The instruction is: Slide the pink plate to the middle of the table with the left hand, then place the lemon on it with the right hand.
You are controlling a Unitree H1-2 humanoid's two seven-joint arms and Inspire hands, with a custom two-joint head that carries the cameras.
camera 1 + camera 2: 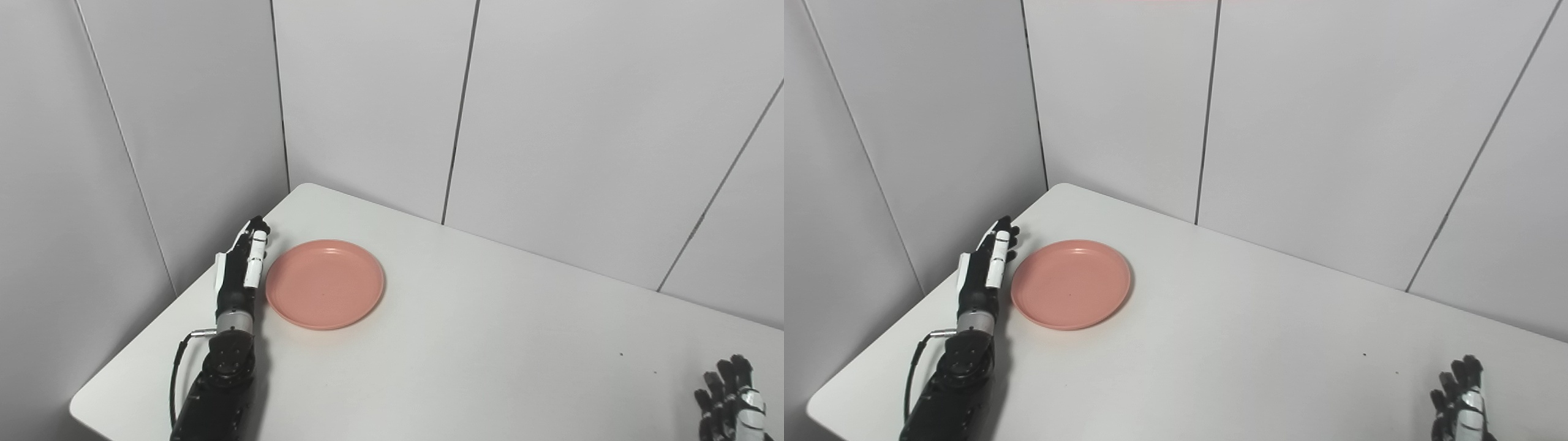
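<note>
Plate [324,283], pink and round, lies flat and empty on the white table [465,343], toward the table's left rear part, near the corner where the grey wall panels [367,104] meet; left hand [240,269] stands edge-on just beside the plate's left rim, fingers [256,256] straight, held together and pointing away toward the wall, gripping nothing; whether the fingers actually touch the rim I cannot tell, though they sit right against it in both views; the black forearm rises from the bottom edge along the table's left side; right hand [1461,401] shows only in part at the bottom right corner, well apart from the plate, its fingers raised, spread a little and empty; no lemon shows in either view; a few small dark specks [620,354] mark the tabletop near the right hand.
</note>
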